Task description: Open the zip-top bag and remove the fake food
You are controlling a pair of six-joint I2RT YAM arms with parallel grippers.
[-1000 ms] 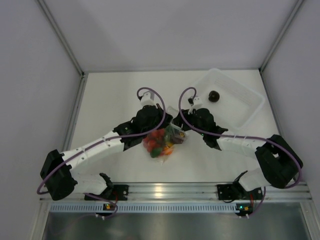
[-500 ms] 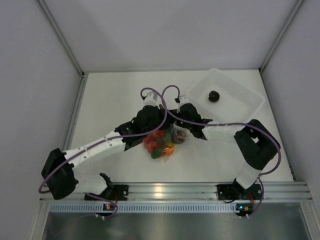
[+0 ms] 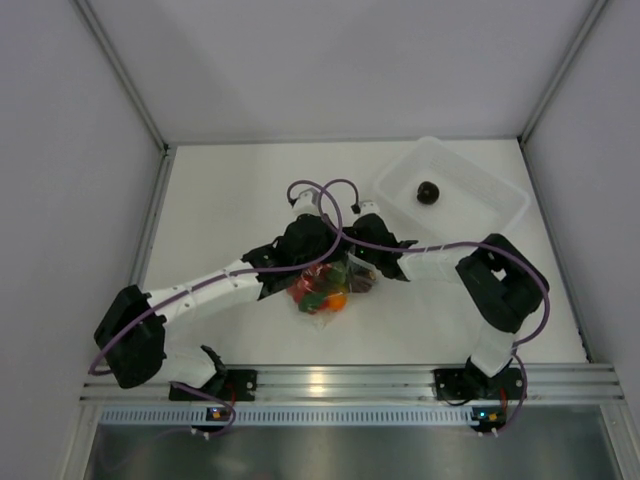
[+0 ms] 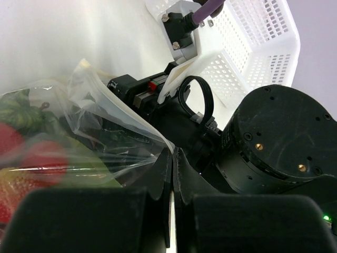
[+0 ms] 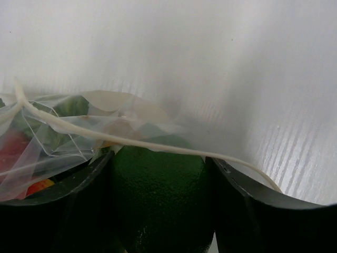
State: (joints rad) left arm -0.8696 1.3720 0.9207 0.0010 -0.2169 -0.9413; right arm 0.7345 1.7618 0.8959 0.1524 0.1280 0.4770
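Green fake food (image 5: 158, 200) sits gripped in right gripper (image 5: 162, 176); left gripper (image 4: 171, 168) pinches zip-top bag (image 4: 100, 124).

We're holding L pincer (image 3: 314, 268) & R pincer (image 3: 357, 273) together over the zip-top bag (image 3: 318, 304) mid-table (image 3: 225, 200), fake food (image 3: 336, 298) showing inside; dark round piece (image 3: 428, 192) is sitting in white tub (image 3: 490, 215).

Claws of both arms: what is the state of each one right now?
Left claw: closed, pinching the small clear plastic zip-top bag.
Right claw: closed around a dark green round plastic fruit.
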